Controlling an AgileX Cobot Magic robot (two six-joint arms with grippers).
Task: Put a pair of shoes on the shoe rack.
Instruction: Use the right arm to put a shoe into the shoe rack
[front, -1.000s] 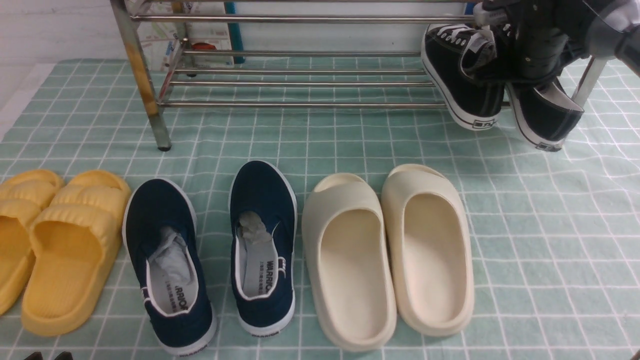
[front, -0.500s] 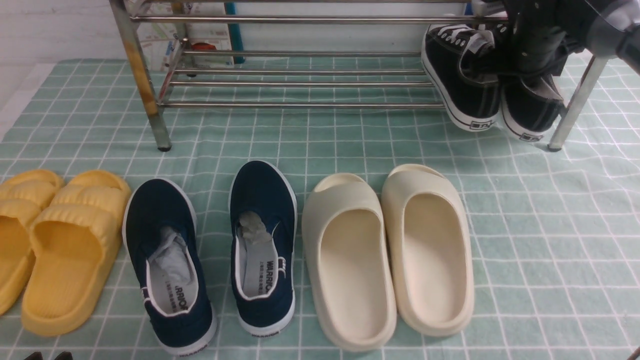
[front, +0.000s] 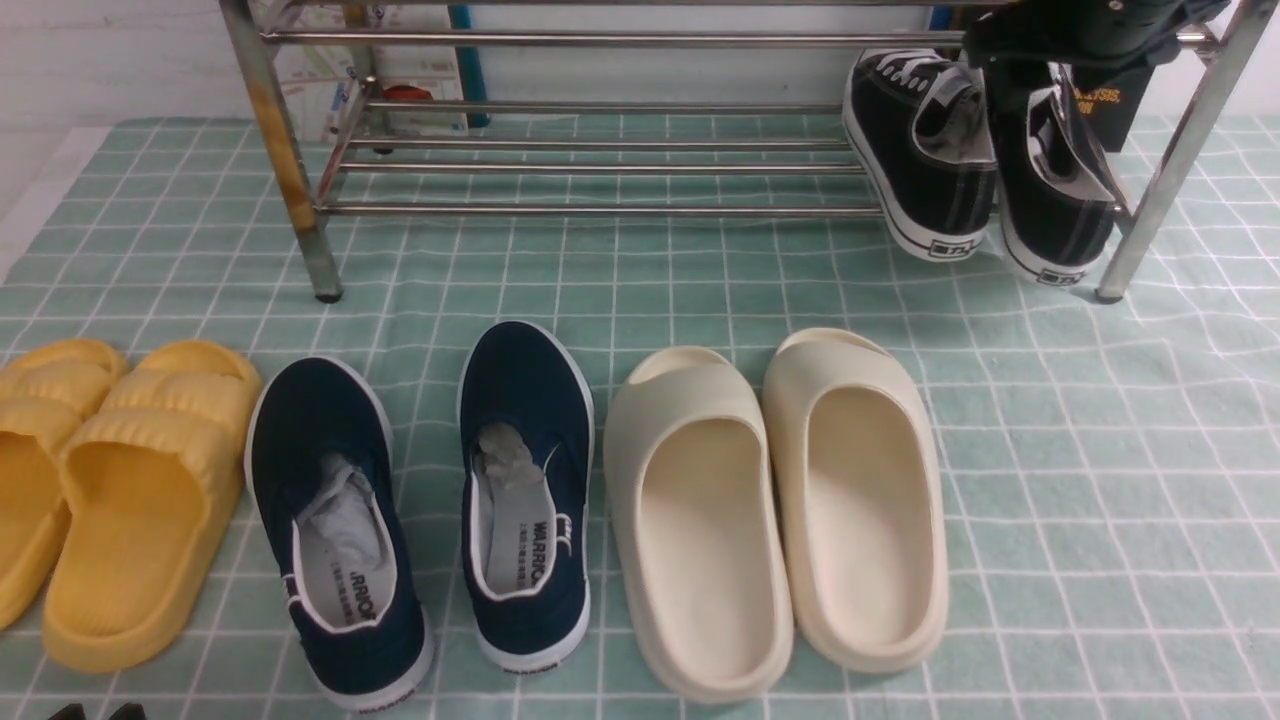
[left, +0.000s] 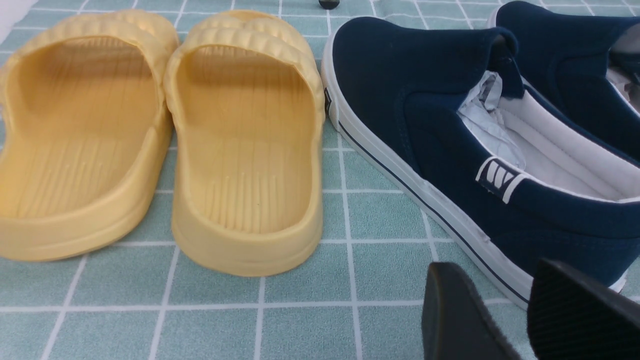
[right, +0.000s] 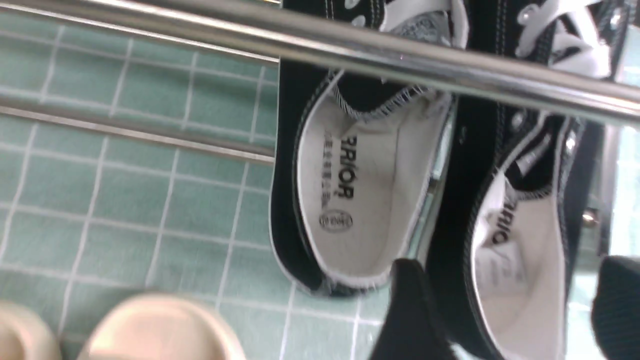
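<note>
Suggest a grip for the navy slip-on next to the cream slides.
I'd take the navy slip-on by its heel collar, coming straight down: one finger inside the opening, one outside behind the heel. It stands on its sole, heel toward the robot, opening upward; the paper stuffing sits toward the toe, and the cream slide crowds its side.

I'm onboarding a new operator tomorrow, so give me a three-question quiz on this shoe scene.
1. True or false: the black sneakers sit at the right end of the shoe rack, on its lower tier.
2. Which pair lies between the yellow slides and the cream slides? A) navy slip-ons B) black sneakers C) brown boots
3. How many pairs stand on the checked cloth, off the shoe rack?
Key: 1 true; 2 A; 3 three.
</note>
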